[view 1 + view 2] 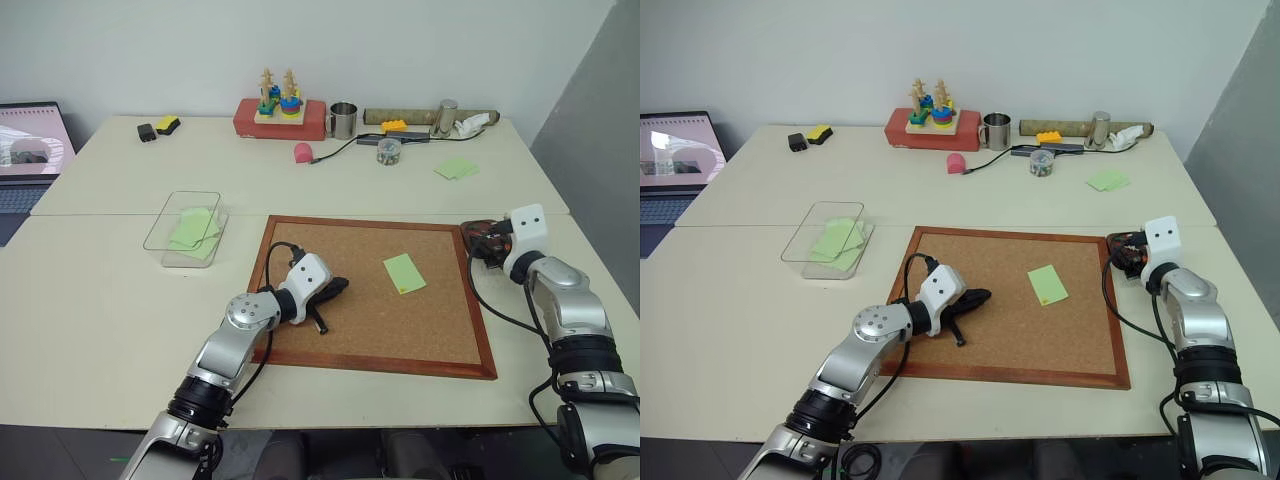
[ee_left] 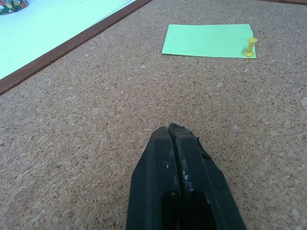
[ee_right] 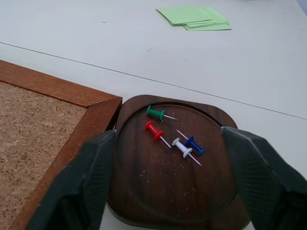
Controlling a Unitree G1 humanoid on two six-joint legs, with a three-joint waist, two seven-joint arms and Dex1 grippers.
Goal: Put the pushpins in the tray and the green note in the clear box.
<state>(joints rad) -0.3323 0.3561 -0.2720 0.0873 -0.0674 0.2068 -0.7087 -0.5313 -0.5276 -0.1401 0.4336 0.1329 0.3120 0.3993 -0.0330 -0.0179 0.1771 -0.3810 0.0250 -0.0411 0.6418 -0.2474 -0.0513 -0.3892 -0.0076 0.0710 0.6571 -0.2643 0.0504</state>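
The right gripper [image 3: 165, 179] stands with its two fingers spread wide and holding nothing, just above the tray [image 3: 144, 191], which sits at the right edge of the corkboard [image 1: 375, 300] and already keeps four pushpins [image 3: 173, 136]: green, red, white and blue. The left gripper [image 2: 180, 139] rests clenched and empty on the cork at the left part of the board, and to its right the green note [image 1: 404, 273] is fixed by one yellow pushpin [image 2: 250, 47]. I judge that the pin step is nearly finished, so the next move calls for pulling out this yellow pin, after which the note can go to the clear box [image 1: 160, 235] on the far left.
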